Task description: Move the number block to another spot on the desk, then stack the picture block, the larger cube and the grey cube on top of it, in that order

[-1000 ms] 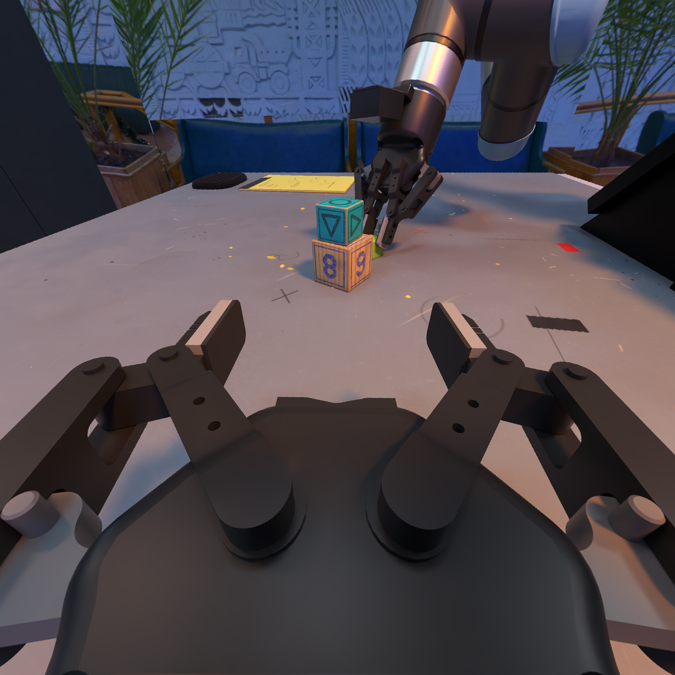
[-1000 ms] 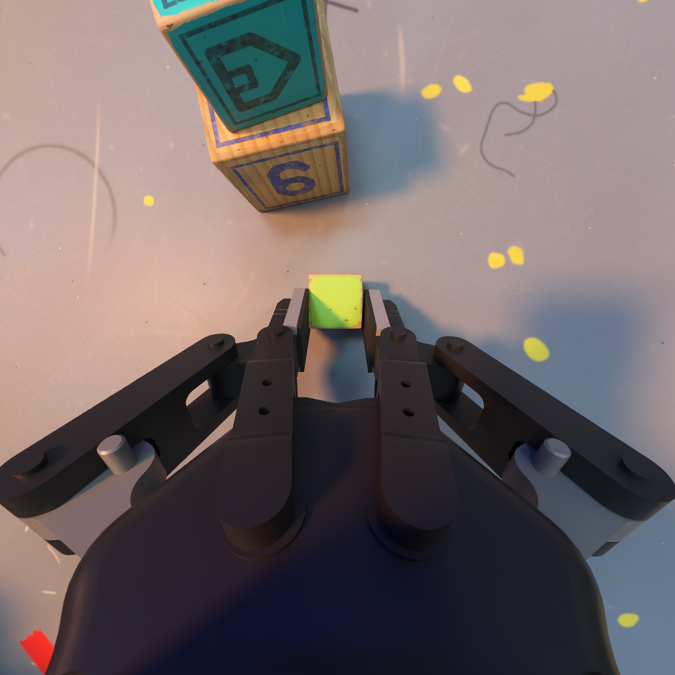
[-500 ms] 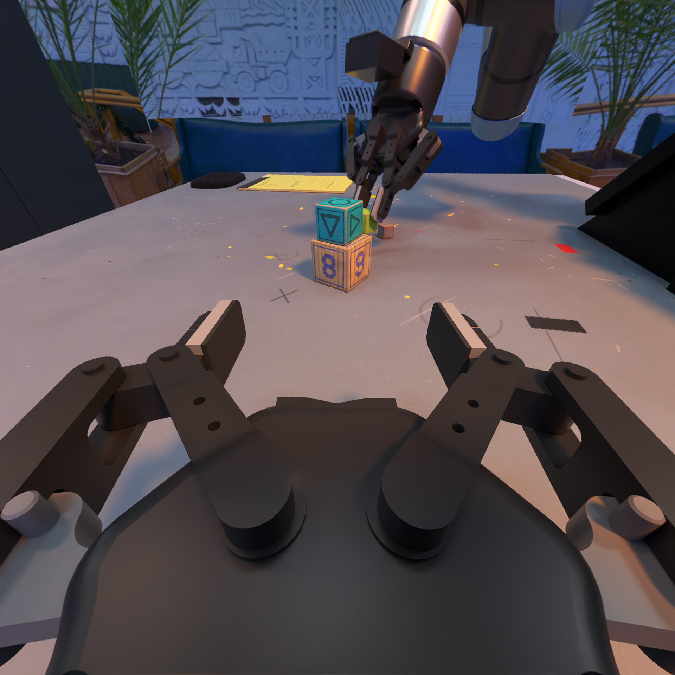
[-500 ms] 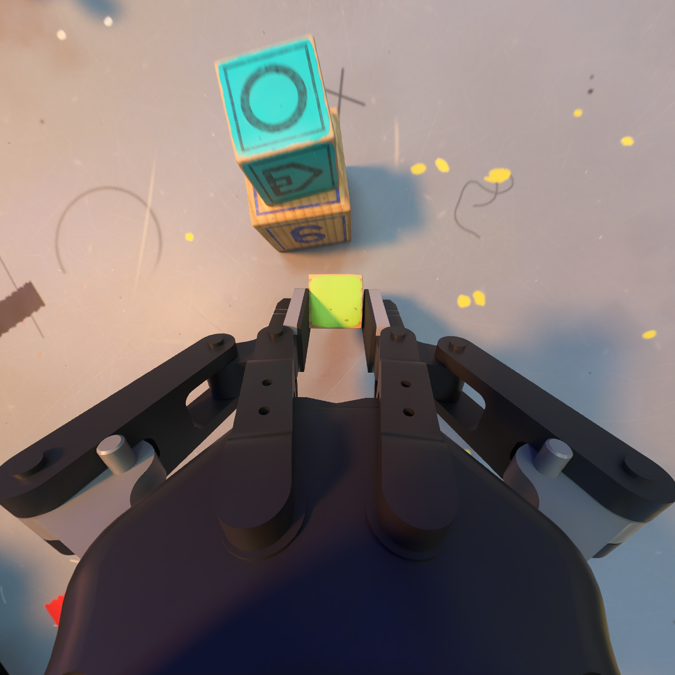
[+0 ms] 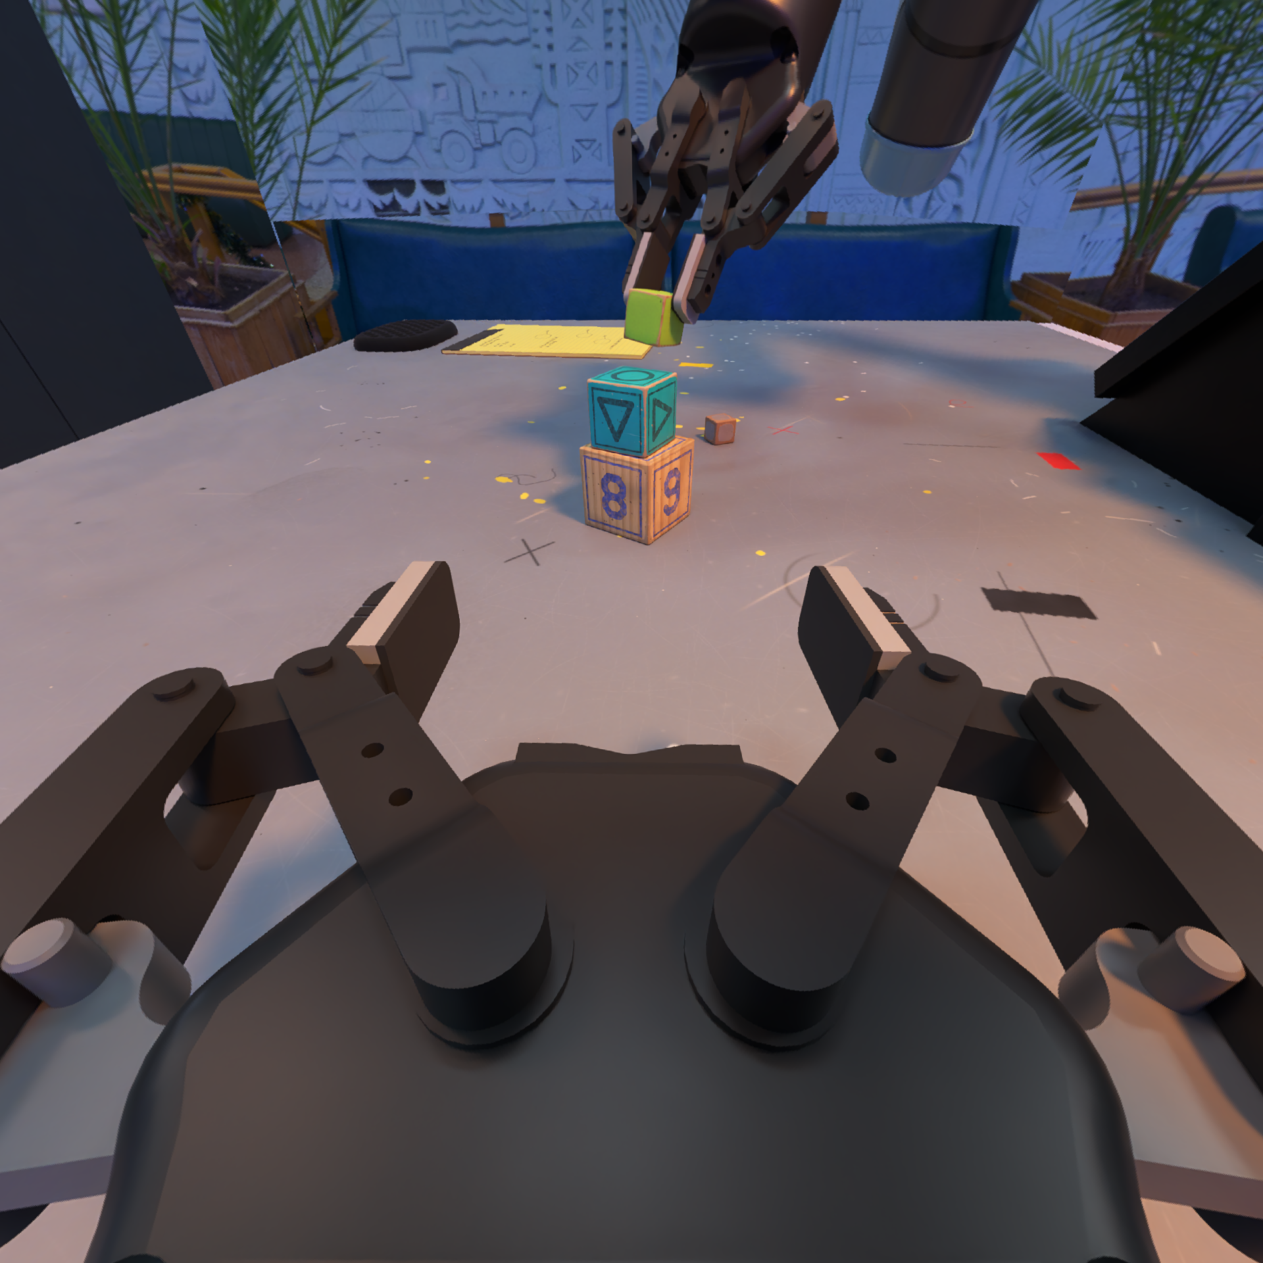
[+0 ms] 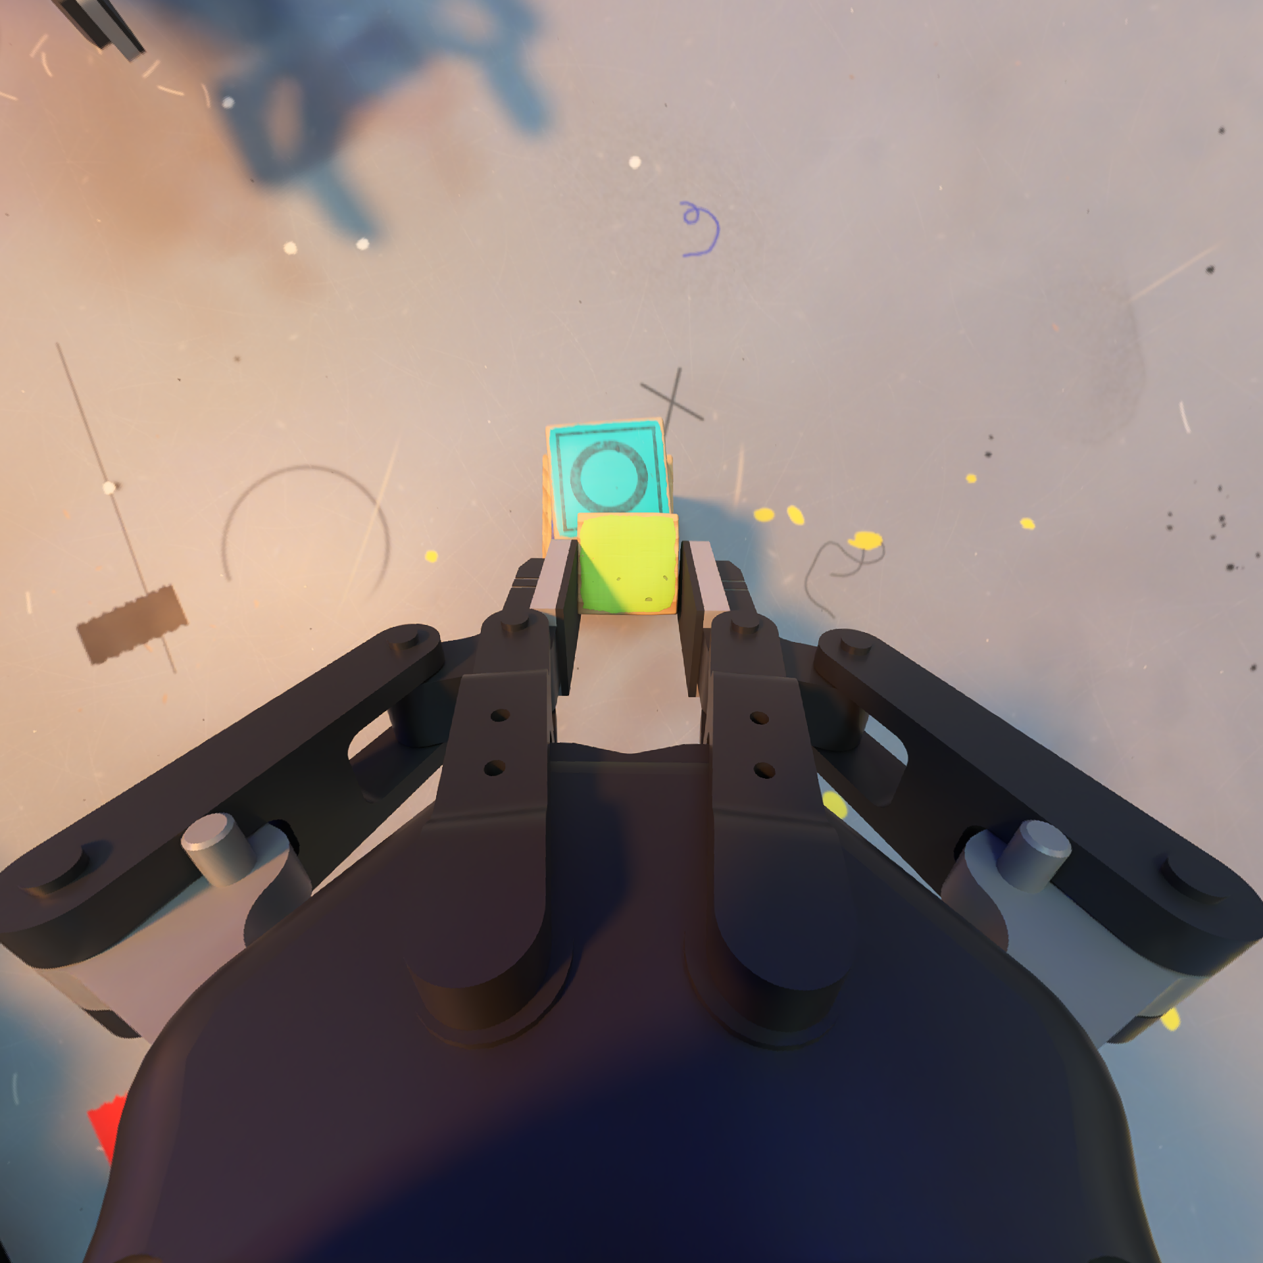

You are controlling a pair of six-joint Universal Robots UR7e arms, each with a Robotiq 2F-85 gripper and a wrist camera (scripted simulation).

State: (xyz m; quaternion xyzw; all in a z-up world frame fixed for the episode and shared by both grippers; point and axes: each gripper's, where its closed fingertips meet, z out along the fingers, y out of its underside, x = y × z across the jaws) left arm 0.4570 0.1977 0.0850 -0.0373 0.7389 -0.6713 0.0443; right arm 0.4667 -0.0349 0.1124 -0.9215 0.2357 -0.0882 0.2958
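Note:
A wooden number block [image 5: 637, 491] stands on the desk with a teal picture block [image 5: 630, 411] stacked on it. My right gripper [image 5: 661, 301] is shut on a green cube [image 5: 653, 317] and holds it in the air above and just behind the stack. In the right wrist view the green cube [image 6: 627, 564] sits between the fingers of my right gripper [image 6: 627, 581], right above the near edge of the teal picture block [image 6: 607, 475]. A small grey cube [image 5: 720, 429] lies on the desk behind the stack. My left gripper [image 5: 629, 618] is open and empty, low over the desk in front of the stack.
A yellow notepad [image 5: 547, 340] and a black oval object [image 5: 404, 335] lie at the far edge of the desk [image 5: 273, 547]. A dark slanted box [image 5: 1189, 396] stands at the right. Blue seats and planters stand behind the desk.
My right gripper has lifted the green cube off the desk, from beside the stack up to above it. The grey cube behind the stack came into sight. My left gripper has not moved.

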